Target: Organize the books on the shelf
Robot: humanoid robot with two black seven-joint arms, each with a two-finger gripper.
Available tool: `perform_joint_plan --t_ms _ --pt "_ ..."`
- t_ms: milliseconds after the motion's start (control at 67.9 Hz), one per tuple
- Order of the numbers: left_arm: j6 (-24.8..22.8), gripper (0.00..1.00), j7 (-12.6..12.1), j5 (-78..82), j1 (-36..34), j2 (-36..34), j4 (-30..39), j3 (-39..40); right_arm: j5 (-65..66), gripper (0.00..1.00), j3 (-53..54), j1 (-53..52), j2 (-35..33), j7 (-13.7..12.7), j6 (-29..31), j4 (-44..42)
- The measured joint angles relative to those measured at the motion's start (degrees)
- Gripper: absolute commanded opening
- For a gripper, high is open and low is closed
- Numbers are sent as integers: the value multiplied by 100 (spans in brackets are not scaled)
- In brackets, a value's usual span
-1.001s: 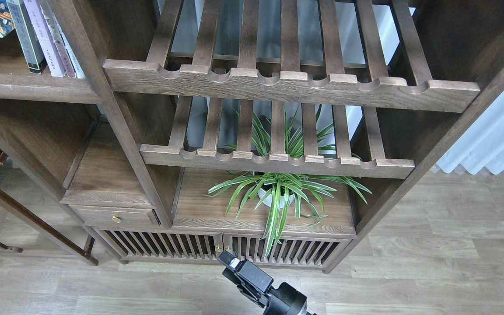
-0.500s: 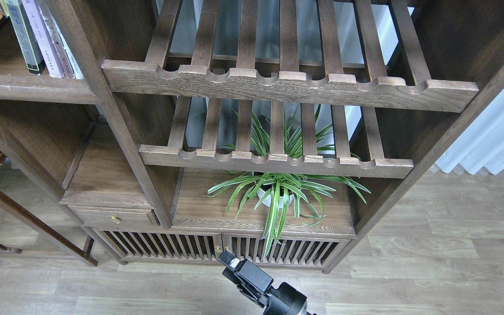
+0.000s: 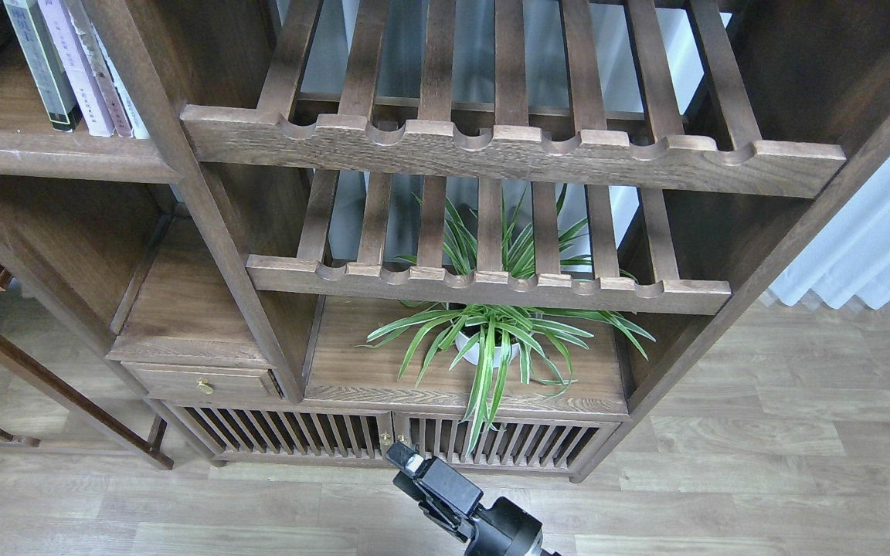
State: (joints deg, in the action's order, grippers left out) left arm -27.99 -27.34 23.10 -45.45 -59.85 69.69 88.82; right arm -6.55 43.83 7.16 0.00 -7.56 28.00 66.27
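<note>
The flat dark brown shelf [image 3: 51, 158] with a rounded front edge is at the top left. Books stand upright on it against the cabinet post: a thick grey one with a black lower edge [image 3: 42, 69], a pale lavender one [image 3: 74, 69], and thin pale spines [image 3: 117, 93] beside it. The colourful "300" book is out of view. My right gripper [image 3: 408, 460] is a black block low at the bottom centre, above the floor and far from the books. Its fingers cannot be told apart. My left gripper is not in view.
Two slatted racks with scalloped front rails [image 3: 507, 150] [image 3: 484, 286] fill the middle of the cabinet. A spider plant in a white pot [image 3: 491, 344] stands on the board below. A small drawer [image 3: 202, 382] and slatted doors [image 3: 383, 440] sit lower. A white curtain [image 3: 870, 239] hangs on the right.
The colourful book at the top left corner has moved up and left, out of view. The right arm has not moved.
</note>
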Motion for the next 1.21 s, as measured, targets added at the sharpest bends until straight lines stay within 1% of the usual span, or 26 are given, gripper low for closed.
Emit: perform_joint_plan --t_ms 103,265,427,545,648,810,1016,1207 --pt "0 5 0 44 0 74 -13 -82 -1 99 -5 -1 0 0 0 0" --pt "0 6 -5 253 -91 397 -5 -355 -1 99 -5 0 0 0 0 1" --pt "0 6 -5 547 -599 755 -65 -752 -4 99 -5 5 0 0 0 10" --pt "0 6 -3 695 -1075 1054 -307 -1089 -15 99 1 5 0 4 0 10" --pt "1 6 -1 726 -1294 1267 -463 -1253 -27 99 3 5 0 7 0 10" --pt "1 6 -1 792 -1358 1497 -541 -1304 -37 99 15 5 0 9 0 10" --pt "-3 5 -1 856 -1359 1563 -696 -1251 -39 99 45 5 0 9 0 10" --pt "-5 7 -10 1279 -1355 1572 -894 -960 -39 99 46 5 0 9 0 8"
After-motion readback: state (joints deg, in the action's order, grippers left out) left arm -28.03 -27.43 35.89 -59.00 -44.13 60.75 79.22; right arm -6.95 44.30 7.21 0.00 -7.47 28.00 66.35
